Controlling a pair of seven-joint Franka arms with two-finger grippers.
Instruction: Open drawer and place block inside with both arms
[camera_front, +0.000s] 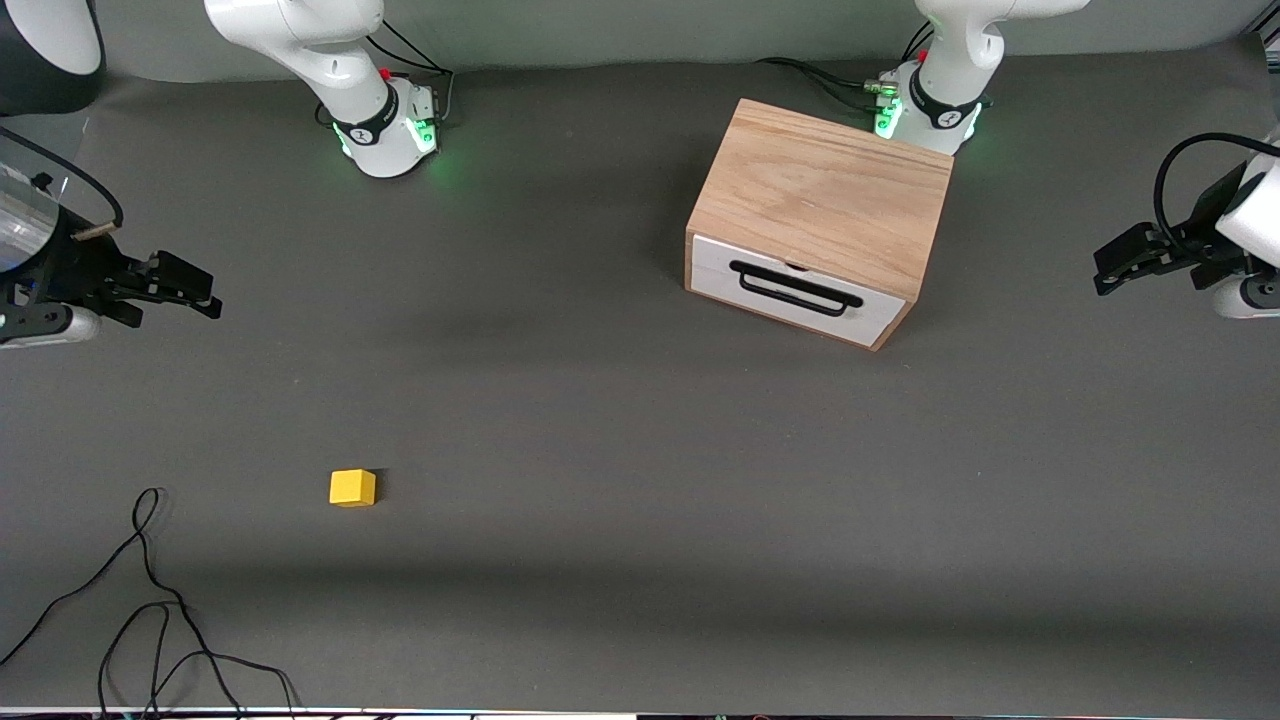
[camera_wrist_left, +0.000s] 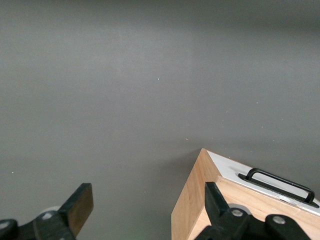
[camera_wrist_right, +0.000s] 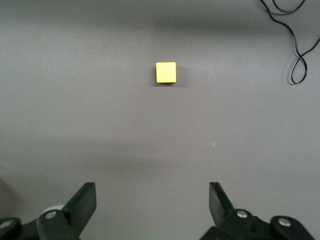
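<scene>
Behind white drawer (camera_front: 790, 290) front: interior (hidden).

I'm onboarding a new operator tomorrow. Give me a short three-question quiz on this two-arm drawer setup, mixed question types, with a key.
1. True or false: the drawer in the oak box is already pulled open.
2. Multiple choice: the yellow block lies A) on the table, nearer the front camera than the box; B) on top of the box; C) in the right tool.
3. Fill in: both the left tool and the right tool have their fingers ____.

Key: 1. False, its white front sits flush and the black bar handle is untouched. 2. A. 3. Open, each holding nothing, at its own end of the table.
</scene>
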